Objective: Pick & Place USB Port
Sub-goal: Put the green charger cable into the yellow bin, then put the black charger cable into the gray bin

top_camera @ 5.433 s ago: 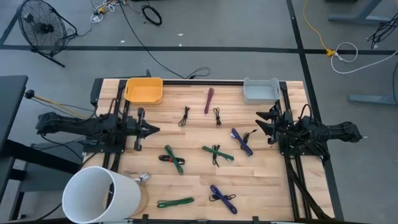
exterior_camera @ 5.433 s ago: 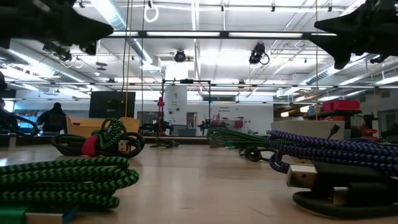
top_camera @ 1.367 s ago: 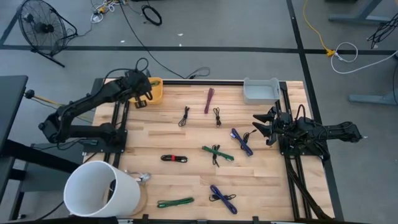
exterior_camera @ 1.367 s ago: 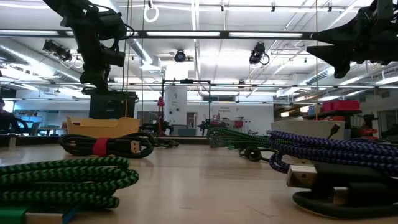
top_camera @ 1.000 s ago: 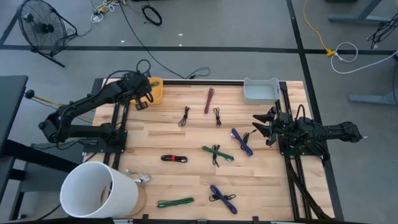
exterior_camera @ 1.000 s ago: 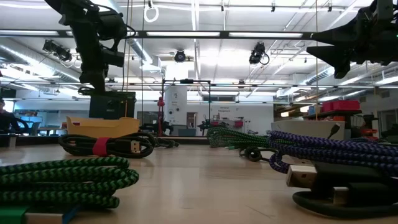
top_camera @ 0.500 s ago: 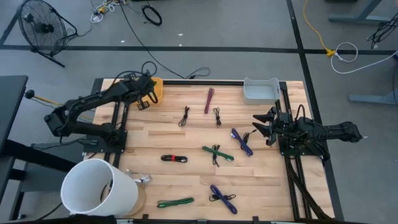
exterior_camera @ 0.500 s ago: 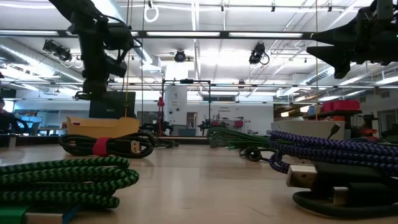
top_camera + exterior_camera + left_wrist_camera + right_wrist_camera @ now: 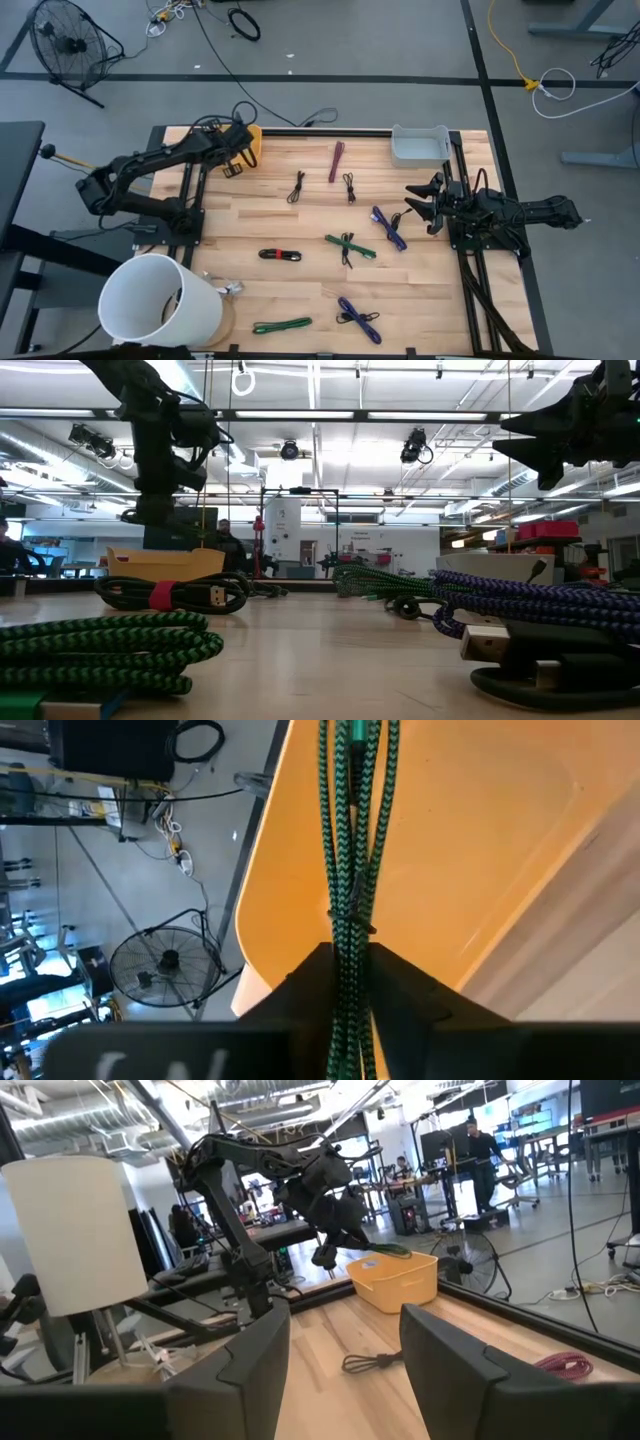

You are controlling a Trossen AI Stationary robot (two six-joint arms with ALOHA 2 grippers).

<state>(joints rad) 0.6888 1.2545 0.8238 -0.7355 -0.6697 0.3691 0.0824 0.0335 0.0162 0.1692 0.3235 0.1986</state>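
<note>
Over the yellow bin [image 9: 246,145] at the table's far left, the left gripper [image 9: 345,955] pinches a green braided cable [image 9: 348,830] between narrowly parted fingers, positioned for dropping; at right, the right gripper [image 9: 422,204] waits, fingers spread, empty.

We've got open wood along the left side of the table [image 9: 250,290], between the yellow bin [image 9: 249,146] at the far left corner and the big white cylinder [image 9: 160,305] at the near left. The middle's cluttered with cable bundles: black-red [image 9: 281,255], green [image 9: 350,246], purple [image 9: 389,227]. The grey bin [image 9: 419,147] blocks the far right corner.
</note>
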